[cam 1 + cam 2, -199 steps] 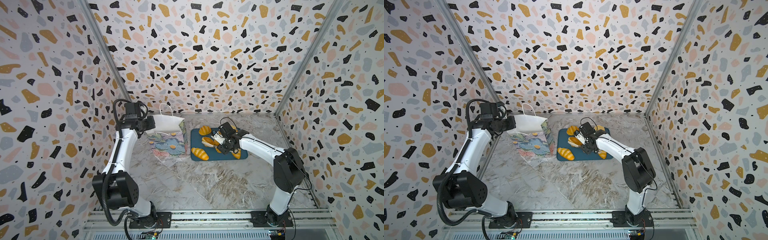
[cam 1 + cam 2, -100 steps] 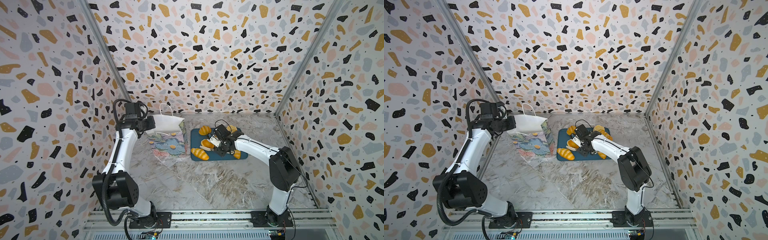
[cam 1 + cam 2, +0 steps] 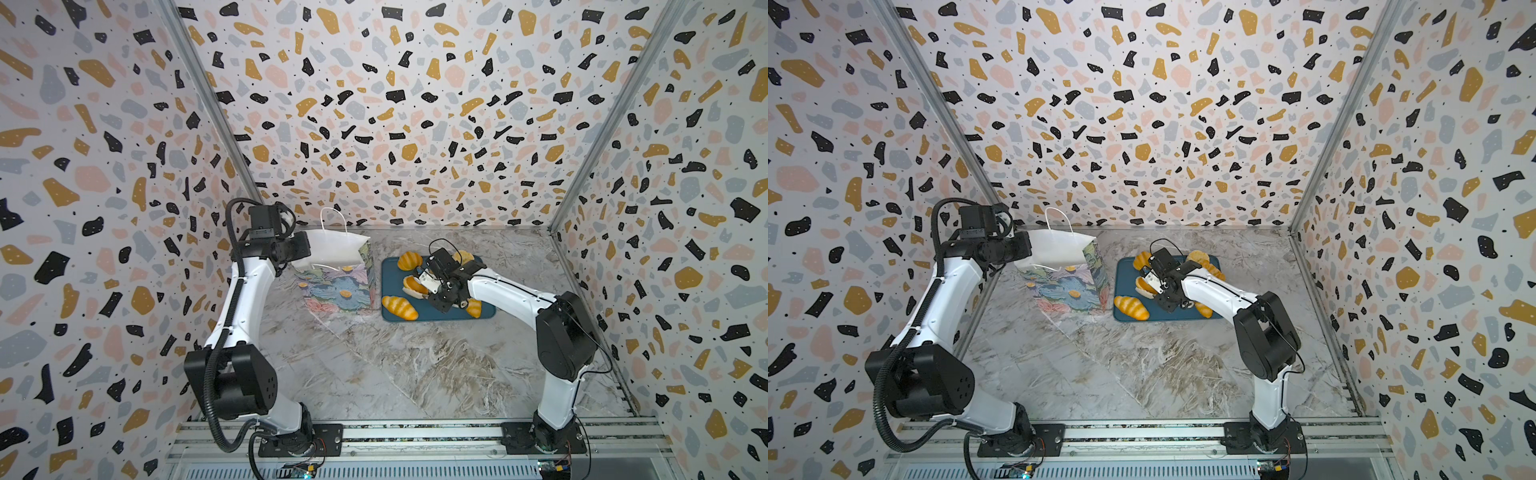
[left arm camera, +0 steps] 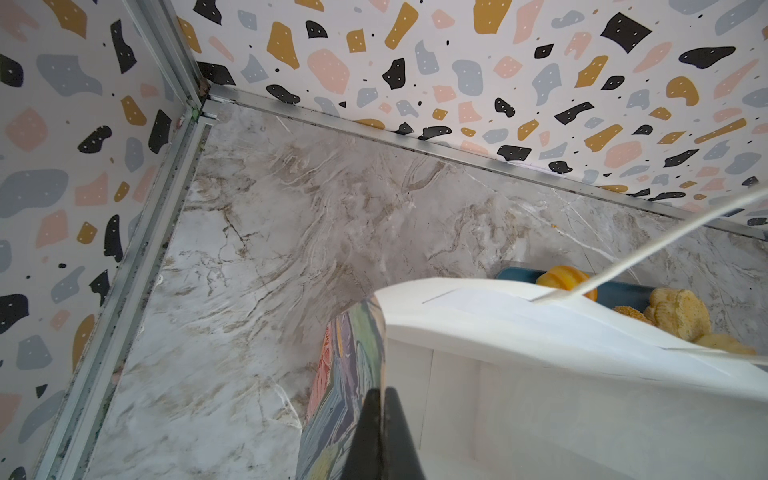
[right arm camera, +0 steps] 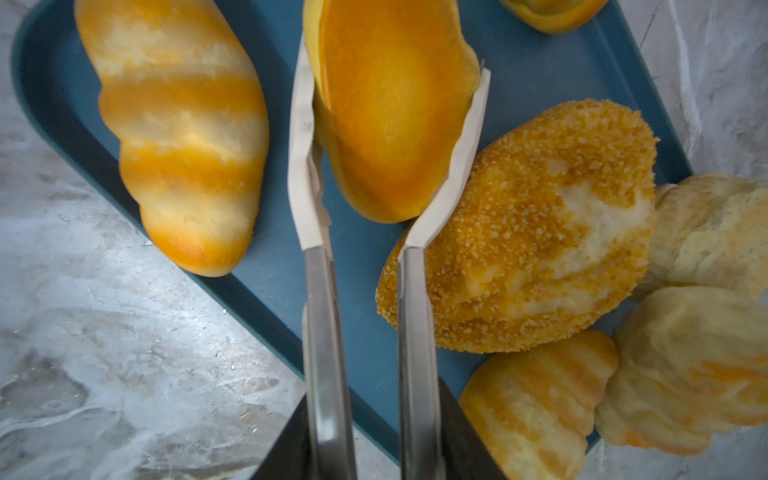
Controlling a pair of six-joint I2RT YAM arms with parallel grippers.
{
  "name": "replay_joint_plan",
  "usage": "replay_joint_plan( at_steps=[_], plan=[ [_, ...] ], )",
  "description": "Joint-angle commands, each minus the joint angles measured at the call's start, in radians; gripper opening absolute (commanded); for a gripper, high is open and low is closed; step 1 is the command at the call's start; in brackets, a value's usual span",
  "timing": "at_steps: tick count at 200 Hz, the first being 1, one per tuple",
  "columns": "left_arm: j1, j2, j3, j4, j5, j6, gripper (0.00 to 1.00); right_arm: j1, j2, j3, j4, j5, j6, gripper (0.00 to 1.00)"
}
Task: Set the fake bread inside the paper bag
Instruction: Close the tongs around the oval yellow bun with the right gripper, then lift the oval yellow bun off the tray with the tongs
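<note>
The paper bag [image 3: 336, 282] [image 3: 1065, 286] stands upright left of the tray, its white inside showing. My left gripper [image 4: 380, 395] [image 3: 305, 249] is shut on its left rim. My right gripper [image 5: 374, 399] [image 3: 440, 286] is closing metal tongs [image 5: 324, 316]. The tongs' white tips press both sides of a smooth orange bun [image 5: 390, 116] [image 3: 413, 284] [image 3: 1145, 286] over the tray. More fake bread lies around it: a striped roll [image 5: 178, 133] [image 3: 399, 307], a seeded loaf [image 5: 532, 232], a shell-like bun [image 3: 409, 260] and pale bumpy buns [image 5: 715, 232].
The dark-blue tray [image 3: 482, 313] [image 3: 1125, 270] lies flat on the marble floor right of the bag. Patterned walls close the back and both sides. The bag's cord handle [image 3: 332, 216] stands up near the back wall.
My right gripper has barely moved and the tongs have narrowed onto the smooth orange bun. The left arm and the bag have not moved.
</note>
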Motion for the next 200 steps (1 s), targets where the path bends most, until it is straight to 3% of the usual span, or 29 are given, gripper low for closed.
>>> replay_joint_plan(
  at_steps=[1, 200],
  plan=[
    [-0.004, -0.022, -0.02, 0.018, 0.017, -0.005, 0.0, 0.002, -0.089, -0.011, 0.018, -0.004, 0.048, 0.39],
    [-0.004, -0.013, -0.02, 0.015, 0.006, -0.025, 0.0, 0.002, -0.234, -0.085, 0.071, -0.02, 0.216, 0.37]
  ],
)
